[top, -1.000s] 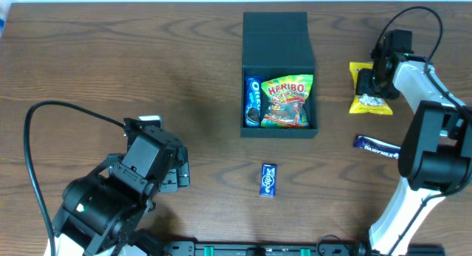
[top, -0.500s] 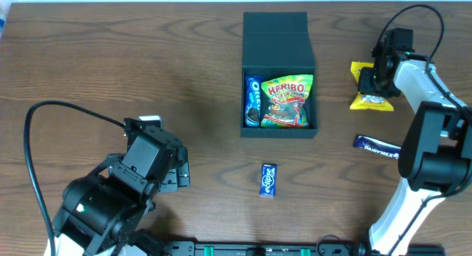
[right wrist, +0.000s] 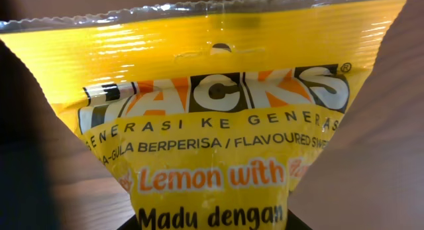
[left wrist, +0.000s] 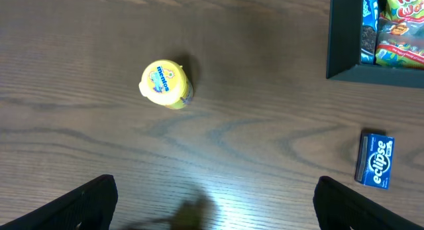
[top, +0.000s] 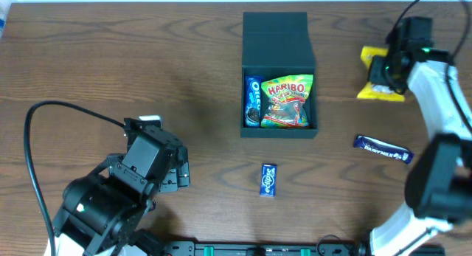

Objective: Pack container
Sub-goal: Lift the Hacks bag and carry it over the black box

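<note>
Two arms are at the desk point(top: 110, 57). The container point(top: 279, 133) sits at the far middle of the desk, between them; its lid point(top: 274, 36) lies thrown back flat toward the far edge. Inside, an Oreo packet point(top: 252, 101) lies along the wall nearer the left arm; a Haribo bag point(top: 287, 101) fills the rest, touching it.

The right gripper point(top: 391, 66) is over the far right of the desk, well apart from the container; its jaws are clamped on a yellow lozenge packet point(top: 380, 94). The right wrist view shows the film pinched in toward the grip. We cannot tell whether the packet is clear of the desk.

The left gripper point(left wrist: 215, 207) hangs over the near left of the desk; its jaws stand wide apart, holding nothing. A yellow Mentos tub point(left wrist: 165, 85) stands on the desk ahead of them, well apart from the container.

An Eclipse gum box point(top: 268, 180) lies on the desk near the container's front wall, not touching it; a Dairy Milk bar point(top: 382, 147) lies near the right arm.
</note>
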Controlling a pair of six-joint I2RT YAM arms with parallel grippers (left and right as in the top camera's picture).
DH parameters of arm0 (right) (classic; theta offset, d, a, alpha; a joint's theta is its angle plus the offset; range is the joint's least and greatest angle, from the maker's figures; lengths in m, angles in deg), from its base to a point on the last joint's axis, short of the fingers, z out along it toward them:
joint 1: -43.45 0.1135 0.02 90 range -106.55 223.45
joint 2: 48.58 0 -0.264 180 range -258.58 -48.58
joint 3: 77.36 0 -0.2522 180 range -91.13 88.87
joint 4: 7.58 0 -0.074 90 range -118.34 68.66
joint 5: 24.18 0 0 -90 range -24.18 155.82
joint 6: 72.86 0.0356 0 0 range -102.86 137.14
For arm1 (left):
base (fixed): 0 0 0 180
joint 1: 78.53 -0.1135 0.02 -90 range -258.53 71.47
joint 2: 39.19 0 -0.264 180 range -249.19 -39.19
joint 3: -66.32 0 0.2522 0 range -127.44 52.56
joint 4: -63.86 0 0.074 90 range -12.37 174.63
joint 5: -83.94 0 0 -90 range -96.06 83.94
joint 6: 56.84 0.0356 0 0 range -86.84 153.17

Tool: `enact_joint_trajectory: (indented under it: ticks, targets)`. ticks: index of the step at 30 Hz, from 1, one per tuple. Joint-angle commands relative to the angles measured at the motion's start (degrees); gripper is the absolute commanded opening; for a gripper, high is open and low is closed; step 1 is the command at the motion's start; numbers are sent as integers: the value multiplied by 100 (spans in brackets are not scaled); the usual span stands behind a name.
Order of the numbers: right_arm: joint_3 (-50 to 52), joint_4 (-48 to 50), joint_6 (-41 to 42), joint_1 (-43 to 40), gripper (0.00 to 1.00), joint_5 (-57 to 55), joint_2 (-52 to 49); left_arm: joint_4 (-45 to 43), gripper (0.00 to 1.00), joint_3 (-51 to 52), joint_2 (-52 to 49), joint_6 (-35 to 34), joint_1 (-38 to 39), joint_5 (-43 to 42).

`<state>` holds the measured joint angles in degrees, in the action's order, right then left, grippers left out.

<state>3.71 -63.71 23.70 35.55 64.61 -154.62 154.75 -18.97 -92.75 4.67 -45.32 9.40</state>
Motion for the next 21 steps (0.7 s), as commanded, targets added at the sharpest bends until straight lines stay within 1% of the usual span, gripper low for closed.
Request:
enact_joint_trajectory:
  ticks: [1,5,7,11,16,19,21]
  targets:
    - [-24,-251,551,22,1,254,894,22,95,7,7,20,-9,142]
    - [-24,-579,761,155,1,1261,1681,22,95,7,7,20,-9,142]
    - [-24,-697,837,330,2,1513,1985,20,95,7,7,20,-9,142]
    - [-24,-975,1445,911,2,1473,2332,20,95,7,7,20,-9,142]
    - [-24,-1060,2031,1954,2,1388,2334,20,95,7,7,20,-9,142]
    - [-24,-1010,2498,2636,2,868,2275,20,95,7,7,20,-9,142]
    - [-24,-879,2581,3047,1,675,2201,22,95,7,7,20,-9,142]
